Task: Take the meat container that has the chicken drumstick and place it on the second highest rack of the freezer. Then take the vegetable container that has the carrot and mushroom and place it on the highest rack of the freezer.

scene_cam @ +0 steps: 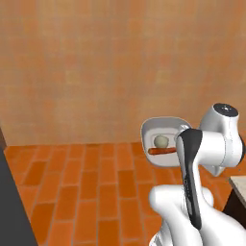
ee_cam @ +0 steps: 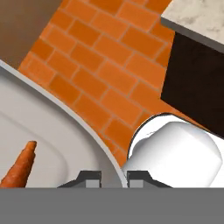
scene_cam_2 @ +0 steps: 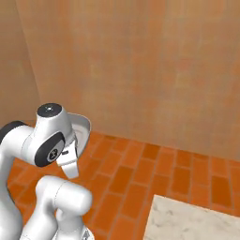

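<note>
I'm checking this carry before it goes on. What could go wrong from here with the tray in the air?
The end effector pinches just the rim of the shallow white tray, so the tray could tilt or slip out. The long orange carrot and pale round mushroom lie loose inside and might roll off over the orange brick floor. The marble-topped counter is nearby, so a swing may clip it.

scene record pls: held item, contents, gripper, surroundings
held: white tray, carried above the brick floor
contents: carrot and mushroom, side by side
gripper: gripper pinches the tray's rim, one finger on each side
surroundings: orange wall; marble counter corner
</note>
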Tool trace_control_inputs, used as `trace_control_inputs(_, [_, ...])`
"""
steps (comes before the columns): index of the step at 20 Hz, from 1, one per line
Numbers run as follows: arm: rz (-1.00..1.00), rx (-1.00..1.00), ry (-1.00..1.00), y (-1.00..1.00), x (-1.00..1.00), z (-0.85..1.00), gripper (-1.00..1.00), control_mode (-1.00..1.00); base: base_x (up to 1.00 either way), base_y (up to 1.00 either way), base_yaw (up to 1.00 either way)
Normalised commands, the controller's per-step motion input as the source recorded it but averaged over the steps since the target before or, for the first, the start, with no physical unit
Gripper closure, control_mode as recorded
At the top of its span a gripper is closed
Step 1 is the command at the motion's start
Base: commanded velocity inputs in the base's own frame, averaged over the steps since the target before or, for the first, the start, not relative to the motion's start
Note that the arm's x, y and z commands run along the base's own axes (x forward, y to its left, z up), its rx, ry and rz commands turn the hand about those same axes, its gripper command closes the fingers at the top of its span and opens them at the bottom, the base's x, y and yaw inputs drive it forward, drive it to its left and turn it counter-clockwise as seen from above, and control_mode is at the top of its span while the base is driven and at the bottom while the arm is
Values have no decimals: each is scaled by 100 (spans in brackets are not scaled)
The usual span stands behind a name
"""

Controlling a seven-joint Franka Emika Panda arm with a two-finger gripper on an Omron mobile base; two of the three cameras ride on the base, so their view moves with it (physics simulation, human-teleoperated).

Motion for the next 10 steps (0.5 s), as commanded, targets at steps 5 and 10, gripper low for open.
trace_control_inputs(5, [0,0,0,0,0,0,100,100,59,-25,73])
trace_control_inputs(10, [0,0,0,0,0,0,100,100,-10,0,99])
